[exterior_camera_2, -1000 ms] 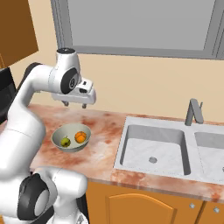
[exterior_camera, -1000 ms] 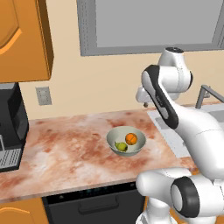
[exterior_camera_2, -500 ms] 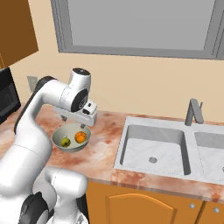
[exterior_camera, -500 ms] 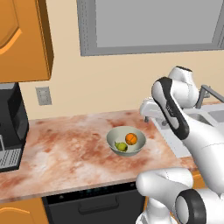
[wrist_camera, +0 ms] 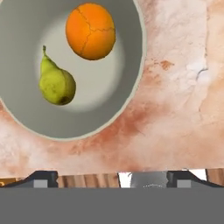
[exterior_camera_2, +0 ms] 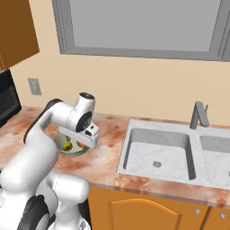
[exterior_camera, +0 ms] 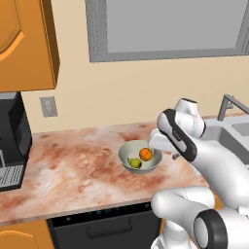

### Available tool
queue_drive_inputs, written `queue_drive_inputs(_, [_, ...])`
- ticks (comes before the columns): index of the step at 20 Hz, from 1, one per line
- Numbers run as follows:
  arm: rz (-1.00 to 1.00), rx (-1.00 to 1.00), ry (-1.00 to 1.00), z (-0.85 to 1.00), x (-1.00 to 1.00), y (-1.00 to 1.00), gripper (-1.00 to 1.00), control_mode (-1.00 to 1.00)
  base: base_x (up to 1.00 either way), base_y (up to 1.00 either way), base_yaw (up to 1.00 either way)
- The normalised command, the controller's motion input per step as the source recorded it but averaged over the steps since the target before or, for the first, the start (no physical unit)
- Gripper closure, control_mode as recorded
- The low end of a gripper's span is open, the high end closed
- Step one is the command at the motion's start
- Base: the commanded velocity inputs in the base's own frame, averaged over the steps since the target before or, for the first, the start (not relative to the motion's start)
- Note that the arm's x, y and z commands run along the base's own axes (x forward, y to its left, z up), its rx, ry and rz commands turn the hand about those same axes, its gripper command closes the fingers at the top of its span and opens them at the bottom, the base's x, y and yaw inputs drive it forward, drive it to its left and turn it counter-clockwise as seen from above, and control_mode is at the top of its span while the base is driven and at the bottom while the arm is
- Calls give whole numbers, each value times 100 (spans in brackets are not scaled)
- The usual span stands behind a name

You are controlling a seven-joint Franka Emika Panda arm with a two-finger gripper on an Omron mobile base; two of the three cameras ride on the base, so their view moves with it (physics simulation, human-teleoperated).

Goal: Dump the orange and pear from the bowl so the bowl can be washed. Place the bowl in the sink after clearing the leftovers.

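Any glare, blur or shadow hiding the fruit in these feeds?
Hand view: sharp, even light, soft shading inside the bowl; orange and pear clear. Left base view: fruit small but crisp. Right base view: the arm partly covers the bowl.

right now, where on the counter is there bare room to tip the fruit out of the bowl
Bare marble lies left of the bowl, stretching to the coffee machine, and in a narrower strip between the bowl and the sink. It is crowded at the bowl, with the orange and pear inside and the arm above.
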Motion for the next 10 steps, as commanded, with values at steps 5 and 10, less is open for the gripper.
queue_drive_inputs(5, [-8,-1,0,-65,17,0,-100,-100,0,0,0])
queue_drive_inputs(10, [-5,-7,-3,-20,50,0,-100,-100,0,0,0])
